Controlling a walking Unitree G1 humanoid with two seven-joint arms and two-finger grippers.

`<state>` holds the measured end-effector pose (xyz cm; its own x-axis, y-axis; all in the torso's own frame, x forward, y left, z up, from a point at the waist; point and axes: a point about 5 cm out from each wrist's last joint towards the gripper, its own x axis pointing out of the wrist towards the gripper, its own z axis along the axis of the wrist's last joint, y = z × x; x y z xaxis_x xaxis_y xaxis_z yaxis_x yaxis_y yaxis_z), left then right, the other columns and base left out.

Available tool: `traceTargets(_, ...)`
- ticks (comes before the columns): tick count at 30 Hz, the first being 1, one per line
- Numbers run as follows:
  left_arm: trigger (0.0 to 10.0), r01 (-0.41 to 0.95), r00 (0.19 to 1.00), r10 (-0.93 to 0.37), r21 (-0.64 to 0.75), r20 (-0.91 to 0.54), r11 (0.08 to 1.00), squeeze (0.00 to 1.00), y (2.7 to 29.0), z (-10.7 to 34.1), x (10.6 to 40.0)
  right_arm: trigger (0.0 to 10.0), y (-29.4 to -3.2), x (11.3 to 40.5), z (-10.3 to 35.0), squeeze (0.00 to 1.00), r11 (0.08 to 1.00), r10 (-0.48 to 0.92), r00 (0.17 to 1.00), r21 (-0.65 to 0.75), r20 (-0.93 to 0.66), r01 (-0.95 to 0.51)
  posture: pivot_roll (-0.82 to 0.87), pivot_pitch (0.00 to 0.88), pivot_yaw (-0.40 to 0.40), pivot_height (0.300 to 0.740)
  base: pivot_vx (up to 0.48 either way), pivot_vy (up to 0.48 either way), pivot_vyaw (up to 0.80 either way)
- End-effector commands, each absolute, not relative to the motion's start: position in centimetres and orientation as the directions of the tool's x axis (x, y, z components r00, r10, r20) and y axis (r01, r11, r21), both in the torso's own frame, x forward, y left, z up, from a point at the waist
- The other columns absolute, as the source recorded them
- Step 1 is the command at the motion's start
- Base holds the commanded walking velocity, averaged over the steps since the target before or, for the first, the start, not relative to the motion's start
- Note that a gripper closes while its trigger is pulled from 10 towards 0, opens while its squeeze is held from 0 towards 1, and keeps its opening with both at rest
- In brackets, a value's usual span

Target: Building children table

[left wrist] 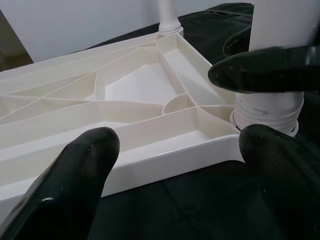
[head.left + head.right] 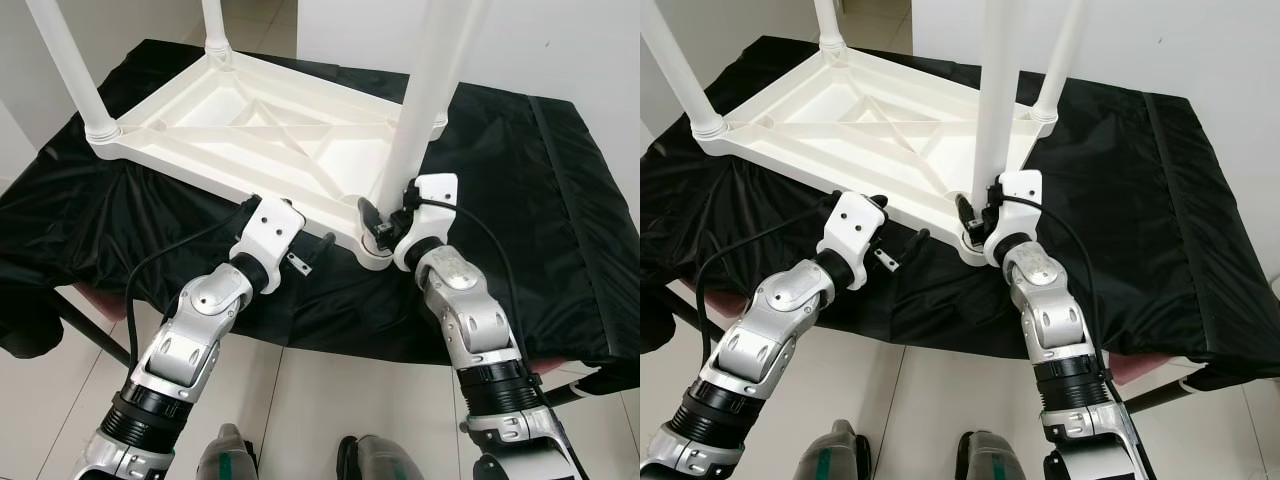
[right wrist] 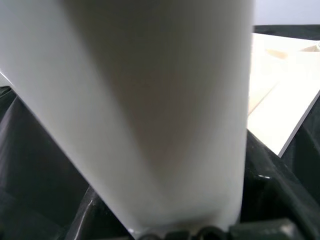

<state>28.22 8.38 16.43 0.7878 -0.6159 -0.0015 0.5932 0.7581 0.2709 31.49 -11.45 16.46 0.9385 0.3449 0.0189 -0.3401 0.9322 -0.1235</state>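
Clearly the weak spot is the near corner, where the right gripper [image 2: 385, 222] has its two black fingers clamped round the foot of the nearest white plastic table leg [image 2: 425, 95], just above the ribbed collar that enters the corner socket of the upturned white plastic children's table top [image 2: 250, 125]. If that gripper twists or pushes off the socket's own line, I judge the leg could cross-thread or jam at a lean; a hard sideways shove might also slide the whole top across the slack black cloth [image 2: 540, 200] covering the work surface, since nothing seems to pin it down. The left gripper [image 2: 318, 250] hovers just off the near edge of the top, beside the right one, with its fingers spread apart and holding nothing (its wrist view looks between them straight at the ribbed underside and the collar), so it gives no bracing; were it to nudge forward it could strike the rim or snag the loose cloth folds under it. A black cable [image 2: 160, 258] loops out from the left wrist and could catch on the table edge. Counted: one table top, lying underside up directly ahead of both grippers; four white legs standing up from its corners, one in the right gripper, one far corner beyond it, two further off past the left gripper; two grippers; one cloth. Whether the held leg is fully seated I cannot tell.
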Motion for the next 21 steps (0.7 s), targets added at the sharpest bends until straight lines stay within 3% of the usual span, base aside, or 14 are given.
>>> traceTargets(1, 10.0, 0.635, 0.752, -0.659, 0.284, -0.017, 0.718, 0.0, 8.2, 16.5, 27.9, 10.0, -11.2, 31.1, 15.8, 0.0, 0.918, 0.375, 0.927, -0.146, 0.021, -0.368, -0.04, 0.041, -0.023, 0.74, 0.0, 0.0, 0.0)
traceTargets(16, 10.0, 0.621, 0.762, -0.647, 0.284, -0.002, 0.731, 0.0, 8.4, 17.1, 28.1, 10.0, -10.9, 31.6, 15.7, 0.0, 0.891, 0.423, 0.906, -0.182, 0.0, -0.416, -0.03, 0.056, -0.014, 0.74, 0.0, 0.0, 0.0)
traceTargets(21, 10.0, 0.62, 0.762, -0.648, 0.287, 0.002, 0.73, 0.0, 8.4, 17.3, 28.1, 10.0, -11.9, 33.0, 15.0, 0.0, 0.934, 0.351, 0.934, -0.041, -0.074, -0.354, -0.02, 0.058, -0.012, 0.74, 0.0, 0.0, 0.0)
